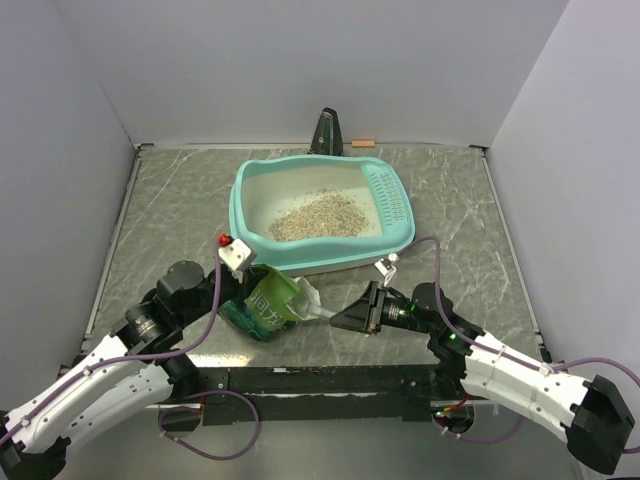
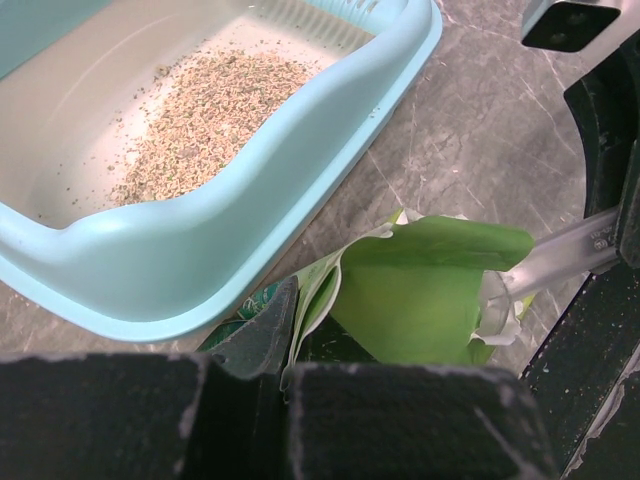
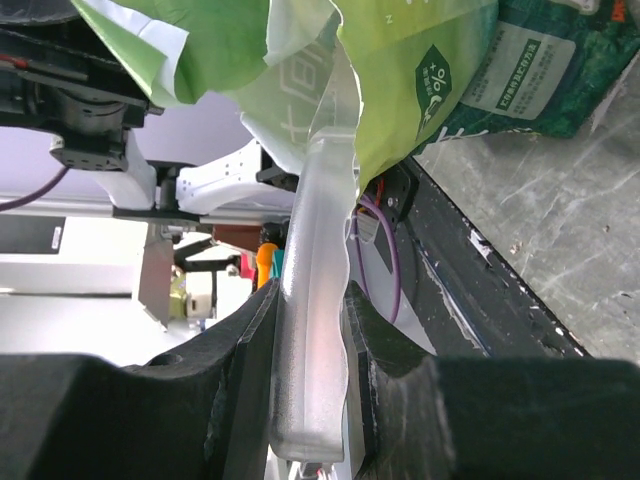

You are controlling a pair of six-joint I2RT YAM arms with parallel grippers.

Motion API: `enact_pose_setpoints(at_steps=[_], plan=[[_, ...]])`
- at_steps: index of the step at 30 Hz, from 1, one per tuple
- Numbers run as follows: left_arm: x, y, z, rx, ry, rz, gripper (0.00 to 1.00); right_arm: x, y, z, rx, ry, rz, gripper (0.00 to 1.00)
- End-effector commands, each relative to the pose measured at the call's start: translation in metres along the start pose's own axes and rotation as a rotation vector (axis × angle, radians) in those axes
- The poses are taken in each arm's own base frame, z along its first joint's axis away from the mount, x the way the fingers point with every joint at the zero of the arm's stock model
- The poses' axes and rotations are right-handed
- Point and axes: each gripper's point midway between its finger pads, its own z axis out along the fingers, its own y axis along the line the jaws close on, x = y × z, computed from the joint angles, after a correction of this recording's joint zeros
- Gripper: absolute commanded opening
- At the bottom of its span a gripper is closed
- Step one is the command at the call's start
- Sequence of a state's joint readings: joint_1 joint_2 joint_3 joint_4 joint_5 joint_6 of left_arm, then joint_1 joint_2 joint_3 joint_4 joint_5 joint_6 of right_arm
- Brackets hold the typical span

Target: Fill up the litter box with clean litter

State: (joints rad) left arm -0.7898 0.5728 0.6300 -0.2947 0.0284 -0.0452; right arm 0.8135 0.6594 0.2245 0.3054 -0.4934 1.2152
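litter box (image 1: 320,260) on the desk (image 1: 170,210), just beyond both hands. clean litter (image 1: 318,215) heaped loose on its whitish floor, middle to slotted end, apart from either hand. near rim of the box just beside the left hand (image 2: 288,350); touching or not, cannot tell. left hand pressed together, pinching the open edge of a green bag (image 1: 268,305) lying on its side between the arms, in front of the box. right hand (image 3: 308,310) partly closed, pinching a translucent plastic handle (image 3: 318,230) that runs into the bag's mouth. right hand well above the desk near the desk's front edge, pointing left at the bag, short of the box.
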Motion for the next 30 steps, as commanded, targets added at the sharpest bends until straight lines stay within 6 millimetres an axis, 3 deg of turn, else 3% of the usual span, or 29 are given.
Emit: enact_pose_setpoints(at_steps=[1, 20, 30], plan=[[-0.005, -0.006, 0.001, 0.028, -0.028, -0.015, 0.01, -0.015, 0.019, -0.008, -0.1, -0.109, -0.017, 0.0], [-0.003, -0.006, 0.002, 0.023, -0.019, -0.016, 0.01, -0.012, 0.049, -0.04, -0.235, -0.174, -0.041, 0.0], [-0.003, -0.004, 0.003, 0.013, -0.018, -0.02, 0.01, -0.011, 0.043, -0.055, -0.168, -0.21, -0.042, 0.0]])
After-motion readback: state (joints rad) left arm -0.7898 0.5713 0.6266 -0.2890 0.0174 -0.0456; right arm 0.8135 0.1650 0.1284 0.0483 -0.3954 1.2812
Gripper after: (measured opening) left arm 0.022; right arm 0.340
